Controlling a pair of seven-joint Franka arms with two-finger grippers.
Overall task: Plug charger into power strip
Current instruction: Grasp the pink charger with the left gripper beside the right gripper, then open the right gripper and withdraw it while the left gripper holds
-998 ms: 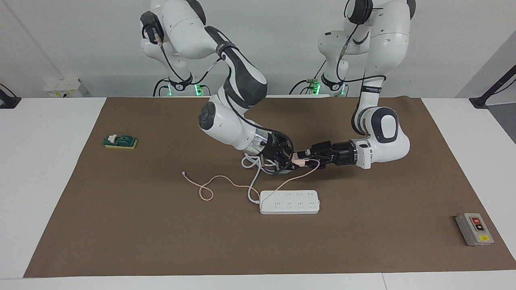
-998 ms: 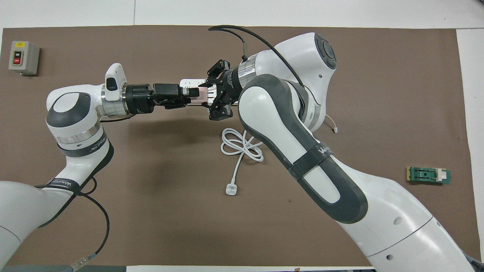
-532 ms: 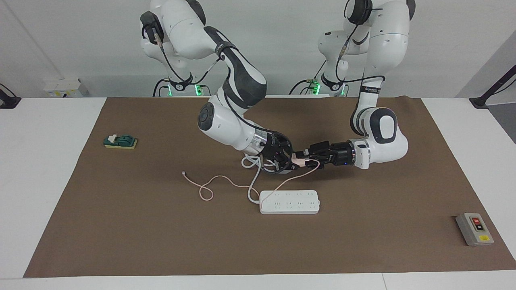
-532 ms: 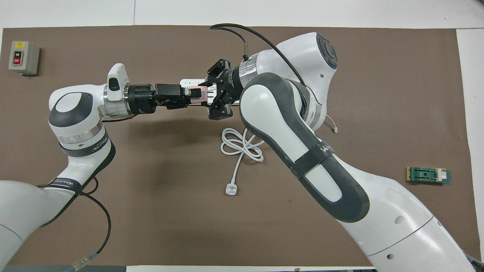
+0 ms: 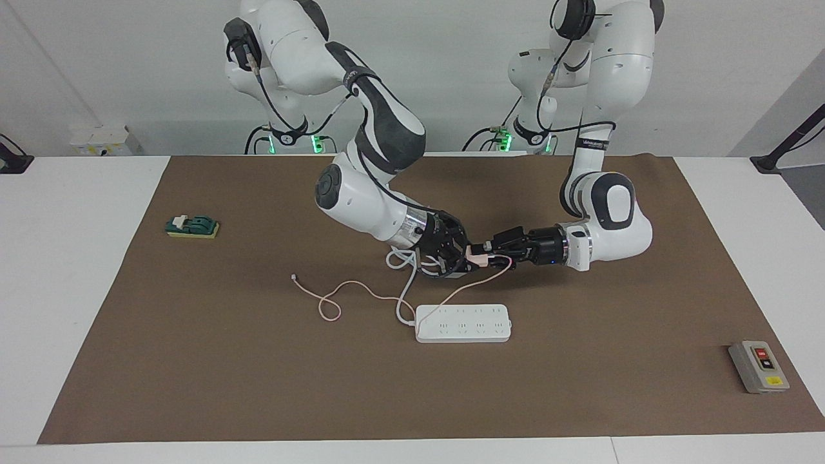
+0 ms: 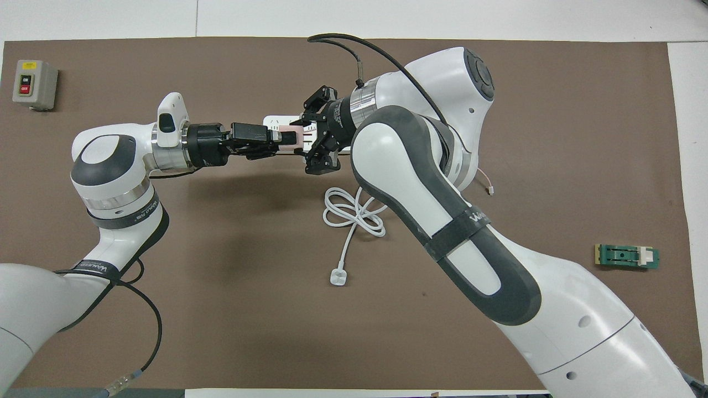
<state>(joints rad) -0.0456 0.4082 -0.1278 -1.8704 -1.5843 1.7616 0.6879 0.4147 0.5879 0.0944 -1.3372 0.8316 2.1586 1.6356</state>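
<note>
The pale pink charger (image 5: 477, 256) (image 6: 290, 138) hangs in the air between my two grippers, over the mat beside the power strip. My right gripper (image 5: 461, 254) (image 6: 308, 138) is shut on one end of it, its links splayed out. My left gripper (image 5: 488, 252) (image 6: 275, 141) is shut on the other end. The thin pink cable (image 5: 361, 293) droops from the charger and trails across the mat toward the right arm's end. The white power strip (image 5: 463, 323) lies flat, farther from the robots than the grippers; in the overhead view only its corner (image 6: 272, 118) shows.
The strip's thick white cord (image 6: 354, 213) lies coiled nearer the robots, ending in a white plug (image 6: 337, 276). A green switch (image 5: 192, 226) sits toward the right arm's end of the table. A grey button box (image 5: 758, 367) sits at the left arm's end.
My left gripper has slid a little toward the right gripper and closed its fingers on the charger. The right gripper has kept its hold and barely moved.
</note>
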